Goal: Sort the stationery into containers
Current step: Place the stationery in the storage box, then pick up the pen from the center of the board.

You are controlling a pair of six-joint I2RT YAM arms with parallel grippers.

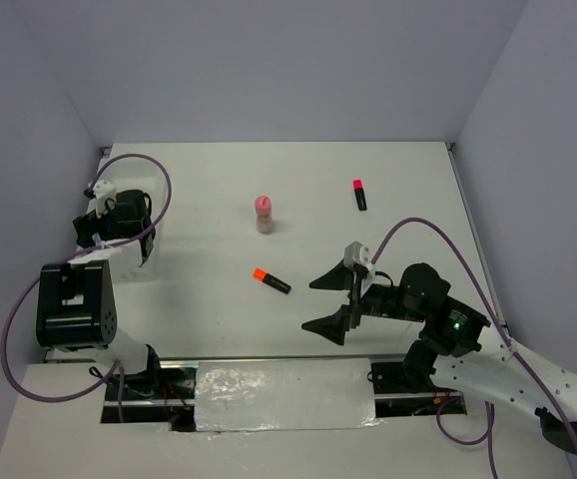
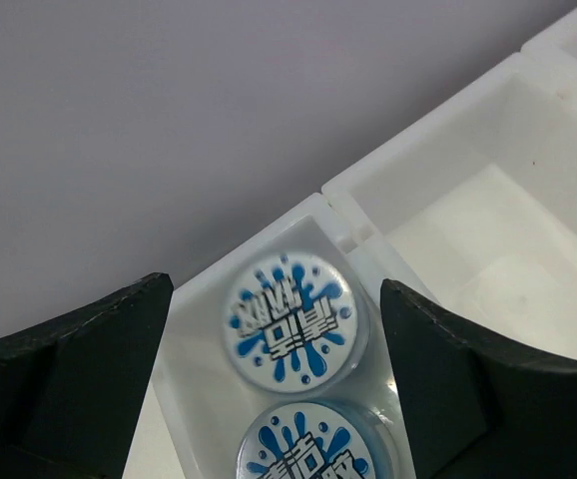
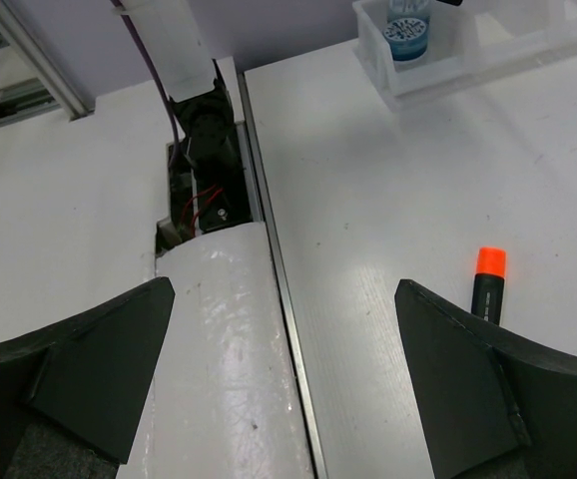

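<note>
The white tray (image 2: 488, 150) lies at the table's left edge, mostly under my left arm in the top view (image 1: 141, 267). Two round blue rolls (image 2: 293, 321) (image 2: 318, 444) lie side by side in its end compartment. My left gripper (image 2: 277, 289) is open just above them, one finger on each side, holding nothing. The orange-capped marker (image 1: 271, 280) lies mid-table, also in the right wrist view (image 3: 490, 289). The pink-capped marker (image 1: 359, 195) lies far right. The pink-capped tan tube (image 1: 265, 214) stands at the centre. My right gripper (image 1: 308, 305) (image 3: 285, 286) is open and empty, right of the orange marker. The blue-capped marker is out of view.
The tray's neighbouring compartment (image 2: 488, 239) holds nothing. A white cover plate (image 1: 284, 394) and a metal rail run along the near edge between the arm bases. Grey walls close in the table on the left, back and right.
</note>
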